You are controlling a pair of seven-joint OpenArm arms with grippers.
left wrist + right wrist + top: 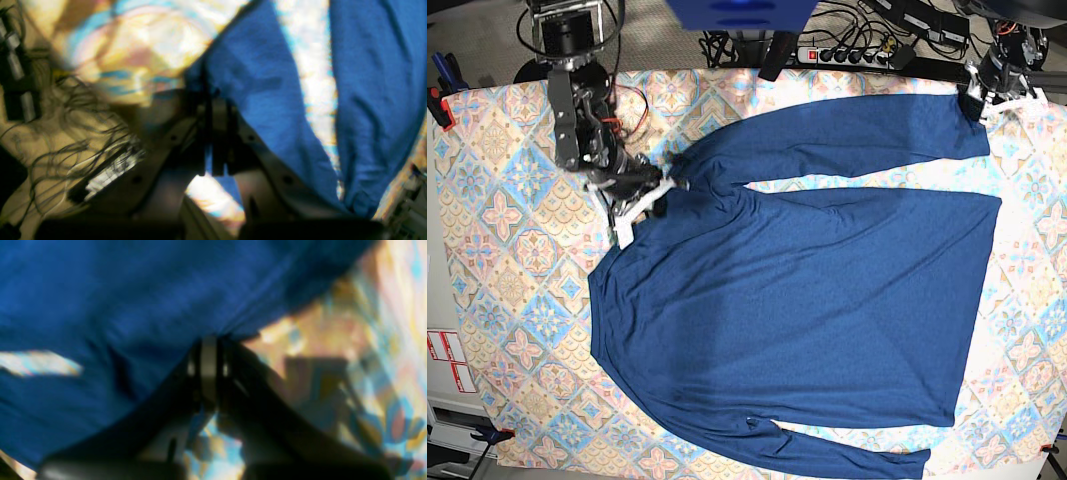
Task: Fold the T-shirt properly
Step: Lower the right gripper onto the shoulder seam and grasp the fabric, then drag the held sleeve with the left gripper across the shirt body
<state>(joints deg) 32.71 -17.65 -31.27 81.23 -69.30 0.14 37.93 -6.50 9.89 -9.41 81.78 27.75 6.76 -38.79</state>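
Here, spread flat on a patterned cloth [497,250]: the shirt [827,300], filling most of the cloth, collar end to the left, hem to the right, one sleeve along the far edge, the other along the near edge. At the shirt's left end, by the collar: the right gripper [642,195], pressed together, pinching a bunch of blue fabric between its jaws. At the shirt's far right corner, on the upper sleeve's cuff: the left gripper [980,100], likewise clamped, a fold of sleeve caught in its tips. Beyond the cloth's far edge: a power strip [847,50] and cables.
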